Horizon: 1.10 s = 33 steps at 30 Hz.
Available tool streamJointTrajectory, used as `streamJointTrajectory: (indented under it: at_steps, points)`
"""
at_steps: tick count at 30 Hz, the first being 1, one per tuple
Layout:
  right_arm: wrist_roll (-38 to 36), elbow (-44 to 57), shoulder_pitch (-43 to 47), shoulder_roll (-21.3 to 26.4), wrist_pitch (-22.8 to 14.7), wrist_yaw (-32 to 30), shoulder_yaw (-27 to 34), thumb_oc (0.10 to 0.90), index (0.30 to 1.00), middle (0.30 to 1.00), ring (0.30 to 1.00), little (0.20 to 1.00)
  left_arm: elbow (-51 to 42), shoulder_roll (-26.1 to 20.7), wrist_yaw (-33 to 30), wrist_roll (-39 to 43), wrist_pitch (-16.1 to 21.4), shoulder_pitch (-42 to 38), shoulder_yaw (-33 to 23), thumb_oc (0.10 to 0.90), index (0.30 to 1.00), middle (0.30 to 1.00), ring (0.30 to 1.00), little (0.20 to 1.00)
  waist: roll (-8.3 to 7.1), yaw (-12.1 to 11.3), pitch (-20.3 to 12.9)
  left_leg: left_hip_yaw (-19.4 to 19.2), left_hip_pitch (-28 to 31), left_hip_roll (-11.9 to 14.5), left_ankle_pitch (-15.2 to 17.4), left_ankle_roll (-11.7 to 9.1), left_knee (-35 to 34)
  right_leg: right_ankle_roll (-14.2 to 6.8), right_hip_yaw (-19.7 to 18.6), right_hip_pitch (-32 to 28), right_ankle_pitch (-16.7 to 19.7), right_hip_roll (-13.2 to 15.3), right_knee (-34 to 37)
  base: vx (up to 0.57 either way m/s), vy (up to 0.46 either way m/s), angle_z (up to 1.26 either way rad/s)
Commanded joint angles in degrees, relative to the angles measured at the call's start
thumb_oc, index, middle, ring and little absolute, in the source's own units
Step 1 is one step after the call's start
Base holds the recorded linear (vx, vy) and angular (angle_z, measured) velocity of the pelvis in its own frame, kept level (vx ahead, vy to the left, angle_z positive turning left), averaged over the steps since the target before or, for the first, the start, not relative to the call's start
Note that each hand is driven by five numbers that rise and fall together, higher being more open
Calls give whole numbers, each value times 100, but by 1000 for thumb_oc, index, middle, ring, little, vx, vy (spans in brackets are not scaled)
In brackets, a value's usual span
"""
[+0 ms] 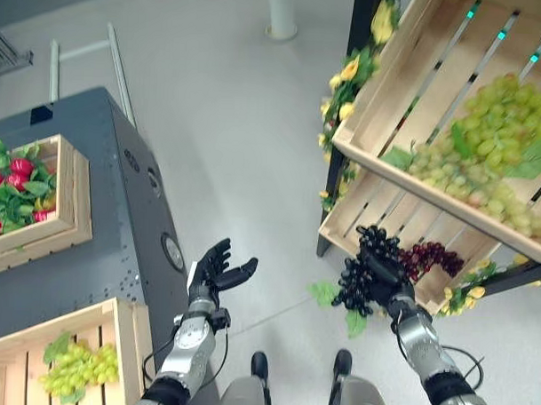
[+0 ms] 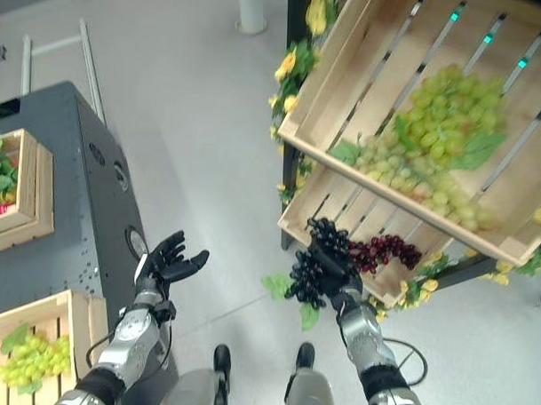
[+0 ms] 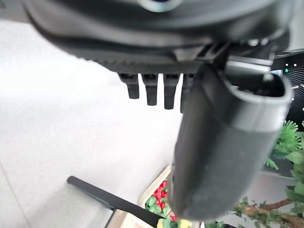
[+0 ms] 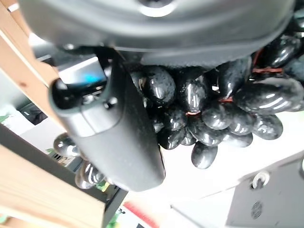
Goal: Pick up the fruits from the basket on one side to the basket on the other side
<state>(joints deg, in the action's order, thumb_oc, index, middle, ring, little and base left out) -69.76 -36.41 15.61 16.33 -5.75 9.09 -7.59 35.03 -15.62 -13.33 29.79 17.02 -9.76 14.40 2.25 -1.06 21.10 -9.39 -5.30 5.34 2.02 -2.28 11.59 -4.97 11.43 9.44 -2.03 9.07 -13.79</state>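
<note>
My right hand (image 1: 390, 282) is shut on a bunch of black grapes (image 1: 361, 270), held just in front of the lower wooden crate (image 1: 350, 219) on the stand at the right. Up close the black grapes (image 4: 209, 109) press against the palm, with the thumb (image 4: 111, 137) across them. A dark red bunch (image 1: 433, 258) lies in that lower crate. The tilted upper crate (image 1: 408, 74) holds green grapes (image 1: 495, 130). My left hand (image 1: 217, 270) hangs open and empty over the floor, beside the grey cabinet (image 1: 119, 215). A crate (image 1: 124, 326) with green grapes (image 1: 78, 369) sits at lower left.
A second crate (image 1: 70, 204) on the grey cabinet holds red fruit and leaves (image 1: 18, 189). Yellow flowers and leaves (image 1: 345, 90) trim the stand's left post. A white pillar base (image 1: 281, 21) stands on the grey floor at the back.
</note>
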Motion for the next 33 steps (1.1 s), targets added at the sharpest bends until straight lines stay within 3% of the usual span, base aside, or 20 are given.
streamJointTrajectory:
  at_steps: [1, 5, 11, 22, 27, 31, 33]
  points:
    - [-551, 645, 460, -186, -715, 482, 355, 400, 300, 300, 300, 300, -316, -248, -58, -217, 636, -250, 58, 800, 900, 900, 900, 900, -211, -2, 57, 124, -613, -281, 434, 120, 1244, 268, 83, -101, -281, 151, -917, -50, -2, 9]
    - [-818, 672, 743, -51, -806, 440, 545, 400, 300, 300, 300, 300, -358, -289, -33, -110, 786, -228, 125, 800, 900, 900, 900, 900, -158, -12, 285, 188, -1092, -291, 693, 182, 1883, 400, 106, 395, -582, 177, -1708, -68, -1, 12]
    - [-1624, 705, 1284, 266, -807, 659, 1023, 400, 300, 300, 300, 300, -485, -328, 75, 49, 884, -222, 160, 800, 900, 900, 900, 900, -25, -1, 500, 306, -1623, -367, 820, 219, 2416, 519, 118, 932, -775, 238, -2405, -22, 14, 7]
    - [-2868, 365, 2345, 1139, -907, 996, 1609, 400, 300, 300, 300, 300, -799, -431, 39, 280, 785, -137, 469, 800, 900, 900, 900, 900, 164, -5, 596, 267, -2090, -414, 891, 255, 2978, 568, 25, 1382, -833, 246, -2805, 3, 8, -1]
    - [-3202, 311, 2717, 1536, -925, 1041, 1658, 400, 300, 300, 300, 300, -944, -521, -61, 344, 669, -114, 640, 800, 900, 900, 900, 900, 181, -6, 602, 231, -2212, -411, 916, 264, 3154, 571, -3, 1512, -832, 238, -2899, 19, 6, -2]
    - [-3401, 202, 2964, 1884, -1198, 966, 1738, 400, 300, 300, 300, 300, -1061, -652, -43, 410, 593, -84, 728, 800, 900, 900, 900, 900, 163, -24, 608, 236, -2272, -400, 952, 272, 3275, 552, -24, 1553, -813, 234, -2925, 40, -18, -1]
    - [-3116, -21, 3173, 2124, -1406, 747, 1756, 400, 300, 300, 300, 300, -1175, -735, -52, 443, 571, -84, 803, 800, 900, 900, 900, 900, 162, -46, 627, 257, -2332, -390, 966, 270, 3385, 551, -19, 1585, -801, 248, -2951, 47, -37, 0]
